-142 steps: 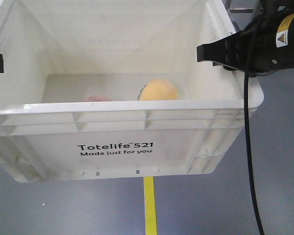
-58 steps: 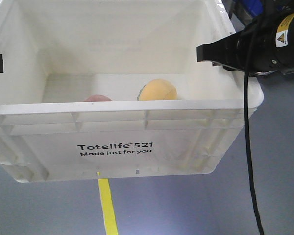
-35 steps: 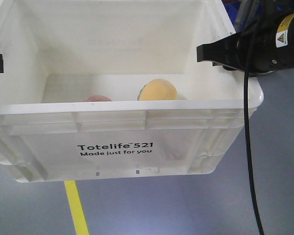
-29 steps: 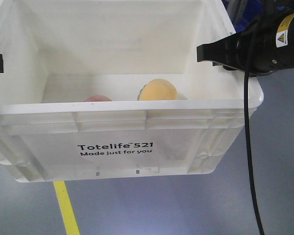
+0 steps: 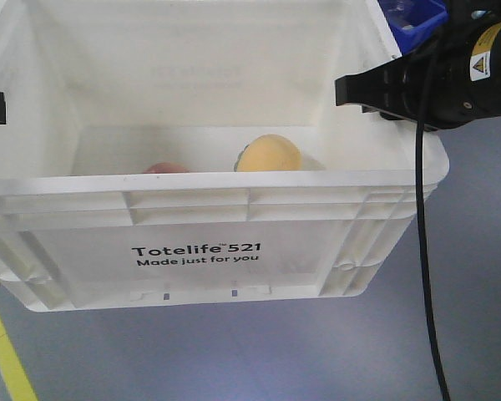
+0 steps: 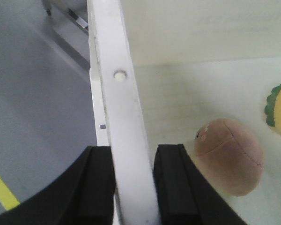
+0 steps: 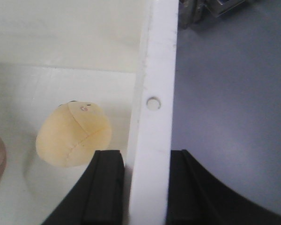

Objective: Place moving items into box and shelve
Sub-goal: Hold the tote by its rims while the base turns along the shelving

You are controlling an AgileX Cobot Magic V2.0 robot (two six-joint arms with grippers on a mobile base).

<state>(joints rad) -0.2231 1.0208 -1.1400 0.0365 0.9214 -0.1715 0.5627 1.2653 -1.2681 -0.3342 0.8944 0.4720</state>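
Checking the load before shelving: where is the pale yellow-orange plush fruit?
Front view: the pale yellow-orange plush fruit lies inside the white ribbed plastic tote, right of the reddish-pink plush fruit, by the wall the right claw grips.

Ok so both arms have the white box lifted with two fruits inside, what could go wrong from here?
One: the box seems to hang only from pinches on its side rims by the left end effector and right end effector, so it may slip or tilt if the arms move unevenly. Two: the yellow fruit and pink fruit lie loose on the bottom and could roll, shifting the load.
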